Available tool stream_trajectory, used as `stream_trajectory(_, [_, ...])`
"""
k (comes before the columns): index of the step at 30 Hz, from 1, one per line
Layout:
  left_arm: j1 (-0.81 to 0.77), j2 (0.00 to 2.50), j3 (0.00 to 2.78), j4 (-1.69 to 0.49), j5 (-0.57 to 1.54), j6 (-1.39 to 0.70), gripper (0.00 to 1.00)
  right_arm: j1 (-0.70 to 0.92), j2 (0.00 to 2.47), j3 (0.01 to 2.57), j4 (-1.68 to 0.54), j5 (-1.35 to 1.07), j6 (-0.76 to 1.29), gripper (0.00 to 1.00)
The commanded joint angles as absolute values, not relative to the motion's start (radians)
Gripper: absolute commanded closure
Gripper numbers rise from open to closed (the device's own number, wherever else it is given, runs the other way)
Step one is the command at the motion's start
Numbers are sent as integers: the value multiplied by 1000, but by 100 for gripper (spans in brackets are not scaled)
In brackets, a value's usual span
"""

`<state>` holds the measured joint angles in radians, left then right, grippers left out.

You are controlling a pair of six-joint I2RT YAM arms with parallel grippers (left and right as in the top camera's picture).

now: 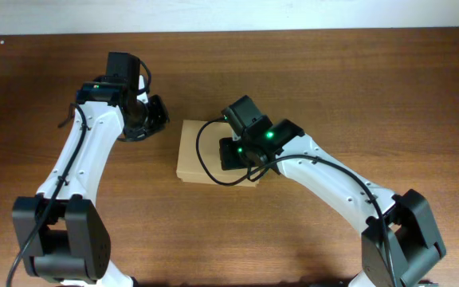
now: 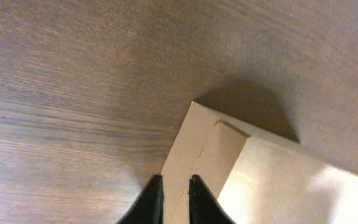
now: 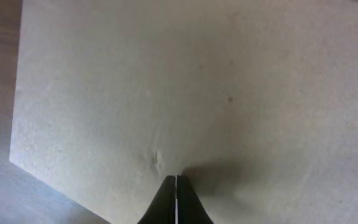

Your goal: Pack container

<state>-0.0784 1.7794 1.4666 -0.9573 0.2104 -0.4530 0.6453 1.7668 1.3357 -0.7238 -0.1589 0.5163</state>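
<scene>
The container (image 1: pixel 198 151) is a tan cardboard box lying in the middle of the table with its flap lid down. My right gripper (image 1: pixel 231 153) is over the box's right half. In the right wrist view it (image 3: pixel 176 180) is shut, its tips just above the flat lid (image 3: pixel 197 81), which is dented at that spot. My left gripper (image 1: pixel 159 115) hovers by the box's far left corner. In the left wrist view its fingers (image 2: pixel 174 190) are a little apart and empty over the box's edge (image 2: pixel 278 180). The box's contents are hidden.
The brown wooden table (image 1: pixel 333 80) surrounds the box on all sides. A black cable loops from the right wrist over the box. Both arm bases stand at the near edge.
</scene>
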Motion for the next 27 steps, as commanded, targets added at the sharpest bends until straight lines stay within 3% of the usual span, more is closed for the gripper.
stream_trajectory(1, [-79, 1694, 1538, -987, 204, -393, 57, 651, 1756, 1443, -772, -158, 413, 59])
stream_trajectory(4, [-79, 1633, 1597, -1024, 201, -365, 0, 651, 1743, 1600, -841, -158, 339, 29])
stream_trajectory(6, [-79, 1600, 1616, -1034, 202, -365, 0, 651, 1743, 1663, -869, -157, 310, 7])
stream_trajectory(7, [-79, 1576, 1623, -1036, 202, -365, 0, 649, 1742, 1705, -886, -149, 303, 1])
stream_trajectory(11, [-78, 1470, 1629, -1053, 207, -365, 0, 613, 1733, 1802, -989, -157, 290, 1])
stream_trajectory(15, [-78, 1385, 1629, -1094, 196, -339, 0, 590, 1670, 1803, -1062, -149, 109, 1])
stream_trajectory(27, [-78, 942, 1620, -1294, 117, -282, 0, 587, 1262, 1784, -1322, -9, -106, 1])
